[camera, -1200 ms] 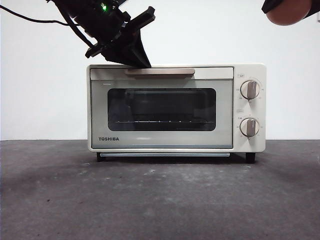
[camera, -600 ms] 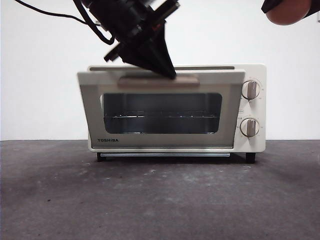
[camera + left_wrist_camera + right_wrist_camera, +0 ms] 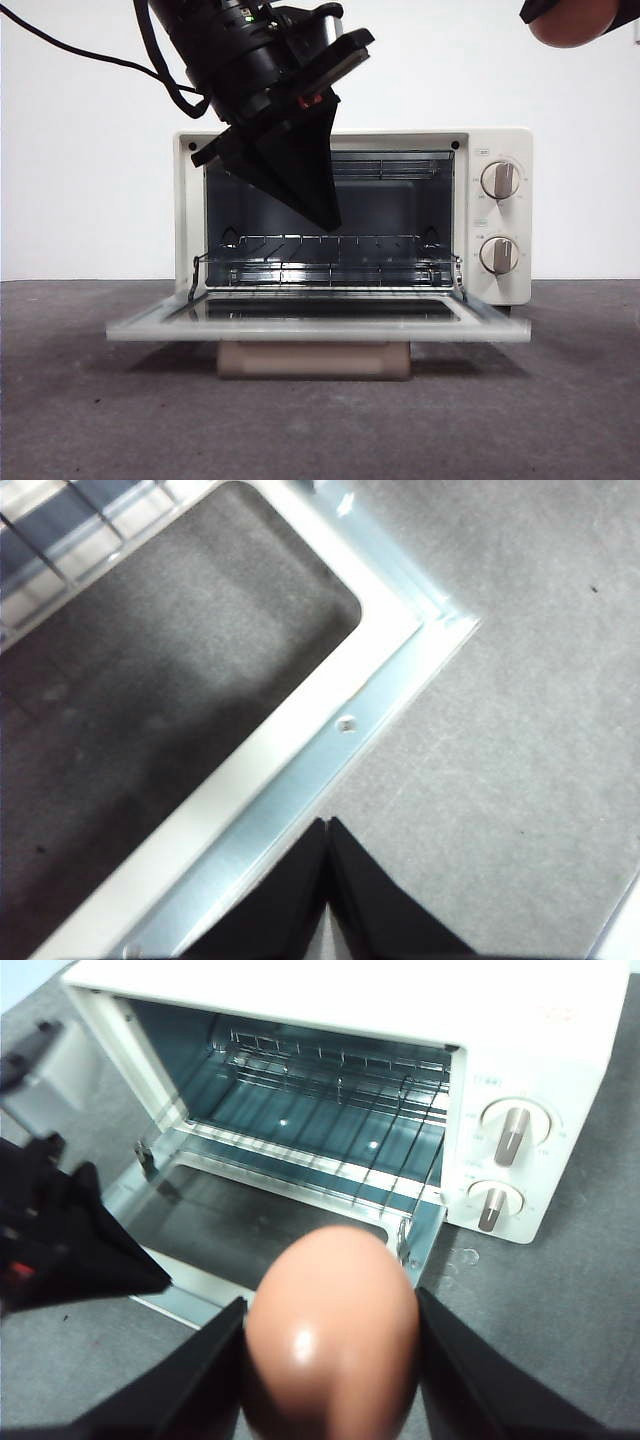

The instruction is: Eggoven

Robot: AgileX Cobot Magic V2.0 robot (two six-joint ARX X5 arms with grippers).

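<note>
Reddish-brown egg (image 3: pixel 330 1330) clamped in right pincer (image 3: pixel 330 1360); cream TOSHIBA toaster oven (image 3: pixel 495 215) door (image 3: pixel 320 318) flat open, closed empty left pincer (image 3: pixel 325 215) fronting its wire rack (image 3: pixel 330 250).

No brand name can be read now: the oven's (image 3: pixel 500 215) door (image 3: pixel 318 318) lies open and flat, so its front face does not show. The only markings are on the oven's cream control panel. A small rounded label sits above each of the 2 knobs (image 3: pixel 499 180), and faint scale marks ring each dial. In the front view and in the right wrist view these labels (image 3: pixel 487 1077) and marks are too small and blurred to make out any letters or numbers. The left wrist view shows no text on the door frame.
</note>
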